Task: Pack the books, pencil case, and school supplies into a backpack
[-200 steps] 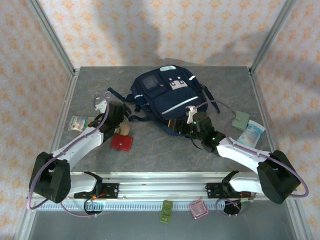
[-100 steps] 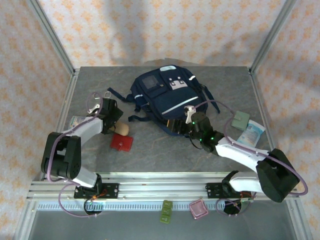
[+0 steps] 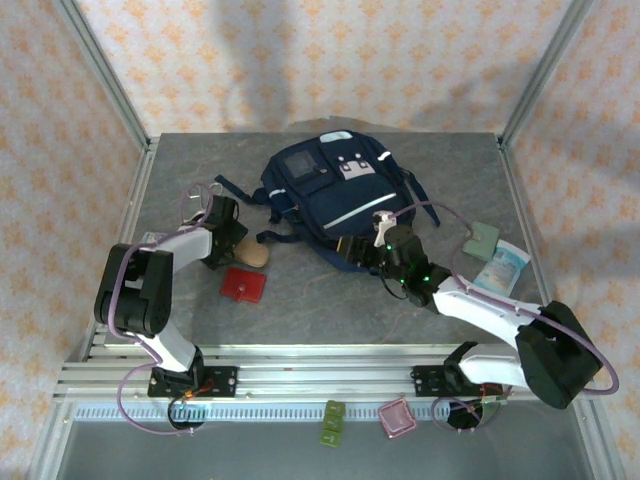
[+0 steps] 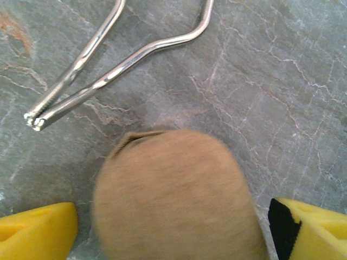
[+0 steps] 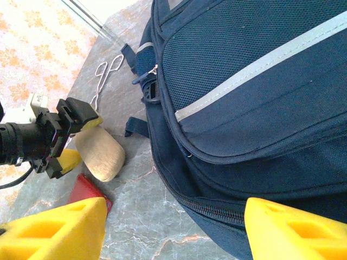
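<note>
Straddling the case, left pincer sits apart, not clamped; right pincer is apart too, backpack right in front of it.

navy backpack mid-table, tan pencil case at left claw — red square nearby, right claw at backpack's edge

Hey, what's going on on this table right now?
The left gripper is open around the tan pencil case, one finger on each side with gaps, not yet gripping. The case lies on the table, just beyond the red square item. The right gripper is open at the near edge of the backpack. Neither gripper holds anything.
</note>
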You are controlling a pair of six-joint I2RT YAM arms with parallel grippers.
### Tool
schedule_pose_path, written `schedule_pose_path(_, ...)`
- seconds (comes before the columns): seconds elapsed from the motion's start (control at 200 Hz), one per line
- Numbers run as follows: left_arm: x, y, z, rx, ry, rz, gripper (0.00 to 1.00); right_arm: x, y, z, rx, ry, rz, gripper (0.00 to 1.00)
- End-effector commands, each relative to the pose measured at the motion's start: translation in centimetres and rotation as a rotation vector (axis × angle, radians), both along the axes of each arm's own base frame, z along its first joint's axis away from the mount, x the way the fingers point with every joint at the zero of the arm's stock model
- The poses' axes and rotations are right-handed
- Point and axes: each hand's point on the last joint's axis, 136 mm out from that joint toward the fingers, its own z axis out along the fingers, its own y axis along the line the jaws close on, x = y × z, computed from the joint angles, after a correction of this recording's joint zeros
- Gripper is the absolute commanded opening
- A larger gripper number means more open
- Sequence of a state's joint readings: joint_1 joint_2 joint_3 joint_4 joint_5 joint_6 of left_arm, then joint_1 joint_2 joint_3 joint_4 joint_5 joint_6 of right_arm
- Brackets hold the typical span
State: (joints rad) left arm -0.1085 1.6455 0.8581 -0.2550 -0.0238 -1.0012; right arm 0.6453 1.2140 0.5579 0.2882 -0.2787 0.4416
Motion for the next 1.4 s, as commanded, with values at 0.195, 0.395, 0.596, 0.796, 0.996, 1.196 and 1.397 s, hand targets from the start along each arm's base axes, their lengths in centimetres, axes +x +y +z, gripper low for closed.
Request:
schedule_pose_path(0.195,1.4,-0.4,-2.0,-0.025,0.033,-0.021,0.73,0.2,-0.6,0.2,0.013,-0.017,-0.046,0.67)
schedule_pose_path(0.395,2.1,-1.1,-1.6,-0.045,0.034,-0.068,0.5,0.2,-0.8,0.0,0.003,-0.007,-0.055,0.67)
schedule_pose_path(0.596,3.8,-1.7,2.9,-0.073,-0.087,-0.089,0.47,-0.1,0.4,0.6,0.034,-0.002,0.002,0.67)
schedule_pose_path(0.796,5.4,-4.9,9.1,-0.156,-0.256,-0.158,0.43,-1.1,3.2,2.7,0.133,-0.004,0.153,0.69)
schedule_pose_path(0.996,6.3,-11.1,14.0,-0.271,-0.378,-0.277,0.42,-1.5,5.2,4.6,0.249,-0.005,0.24,0.71)
schedule_pose_path(1.196,6.2,-17.2,17.7,-0.365,-0.455,-0.394,0.42,-0.9,5.7,6.2,0.299,-0.03,0.238,0.71)
schedule_pose_path(1.397,5.3,-21.6,19.5,-0.416,-0.477,-0.489,0.42,-0.2,6.1,7.0,0.324,-0.039,0.228,0.69)
